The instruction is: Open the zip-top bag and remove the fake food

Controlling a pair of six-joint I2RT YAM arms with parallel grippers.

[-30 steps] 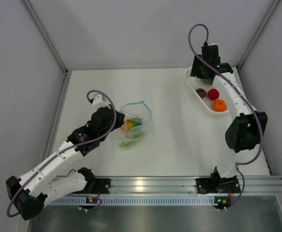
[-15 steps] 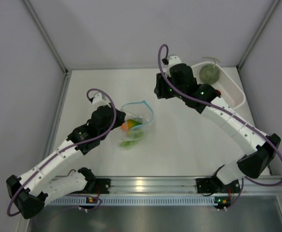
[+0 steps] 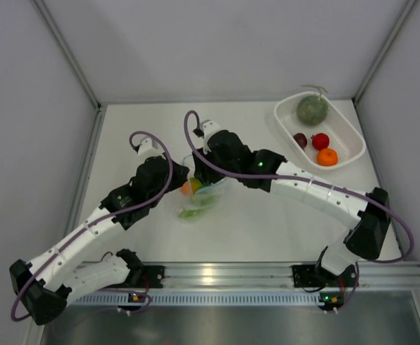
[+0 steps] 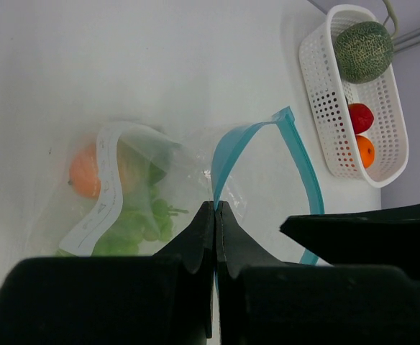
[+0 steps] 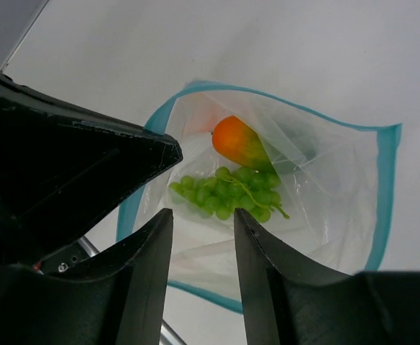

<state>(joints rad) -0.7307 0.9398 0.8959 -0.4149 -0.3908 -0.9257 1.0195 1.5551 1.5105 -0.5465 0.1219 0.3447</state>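
Note:
The zip-top bag [image 3: 201,195] lies at the table's middle with its mouth held open. My left gripper [image 4: 216,205] is shut on the bag's light blue zip strip [image 4: 231,147] and shows in the top view [image 3: 181,178]. My right gripper [image 5: 203,215] is open and empty, just above the open mouth, and also shows in the top view [image 3: 204,167]. Inside the bag lie a green-orange piece [image 5: 242,144] and a bunch of green grapes [image 5: 228,194]. The grey-green melon [image 3: 312,109], dark red piece [image 3: 300,139], red ball [image 3: 320,141] and orange ball [image 3: 327,157] sit in the basket.
The white perforated basket [image 3: 285,123] stands at the back right, also visible in the left wrist view [image 4: 318,86]. Grey walls close in the table on three sides. An aluminium rail [image 3: 217,273] runs along the near edge.
My right arm has swung from the basket leftward to the bag's mouth, leaving the melon in the basket. My left gripper has kept its hold on the zip strip.

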